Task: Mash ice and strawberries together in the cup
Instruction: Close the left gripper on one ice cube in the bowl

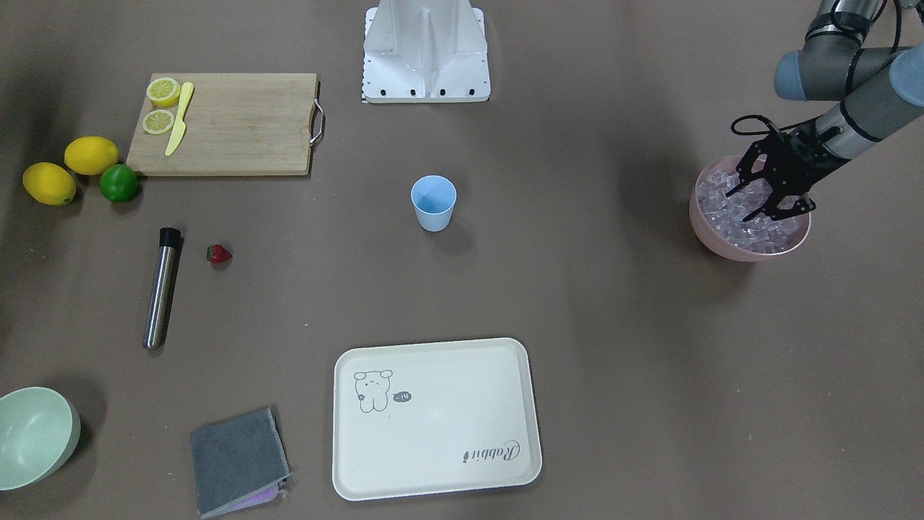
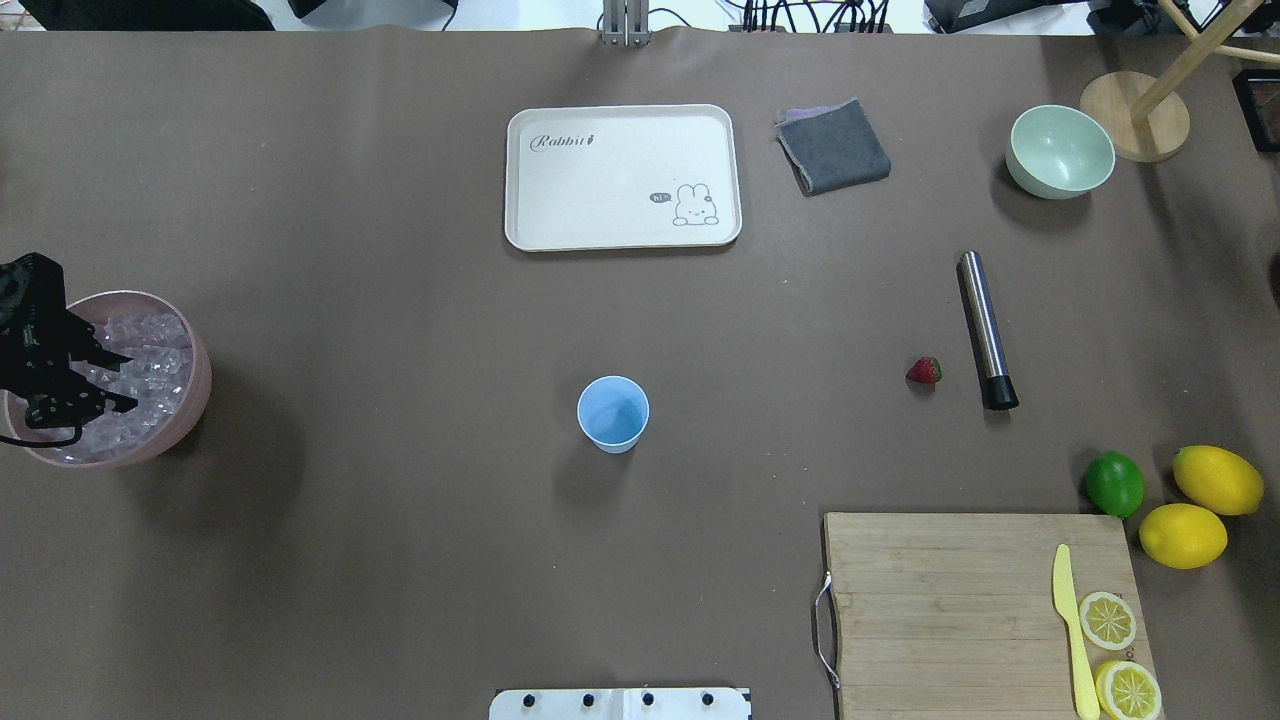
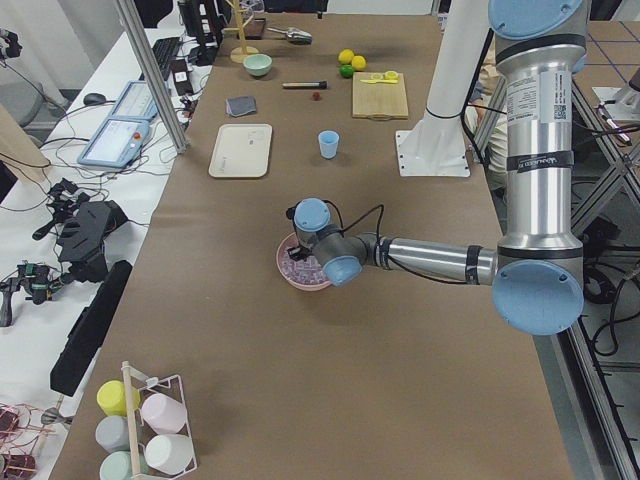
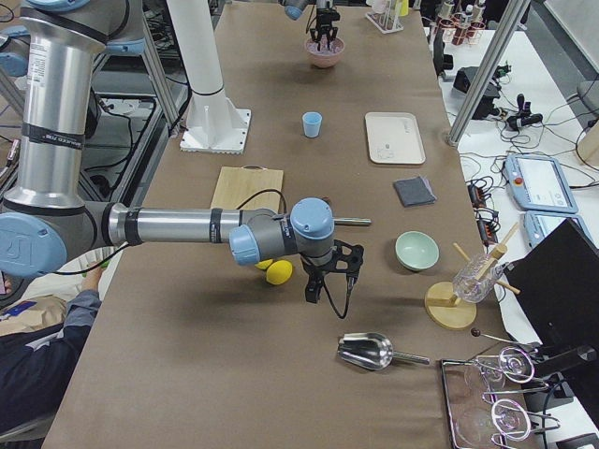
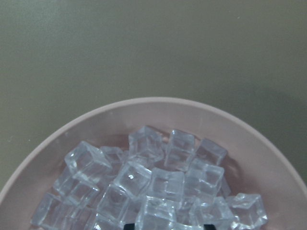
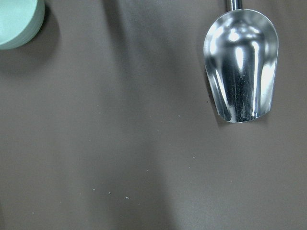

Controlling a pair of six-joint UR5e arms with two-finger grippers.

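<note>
My left gripper (image 1: 740, 206), half closed, is over ice (image 5: 163, 184) in the pink bowl (image 1: 715, 242) by the worktop's left edge; cup (image 1: 434, 206) well apart, mid-worktop. Tray (image 1: 447, 433) reads "Rabbit". My right gripper (image 4: 323, 285) is wide open and empty.

Ice (image 5: 163, 187) piled in pink bowl (image 5: 158, 108); strawberry (image 1: 219, 253) on table (image 1: 577, 303); cup (image 1: 434, 203) upright, empty.

Glassy ice (image 5: 165, 184), polished metal
Clear glossy cubes in a matt pink bowl (image 5: 158, 112); mirror-bright scoop (image 6: 241, 67); bare-wood board (image 1: 238, 123).

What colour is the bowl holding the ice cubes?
Pale pink. The bowl shows best in the exterior front-facing view.
</note>
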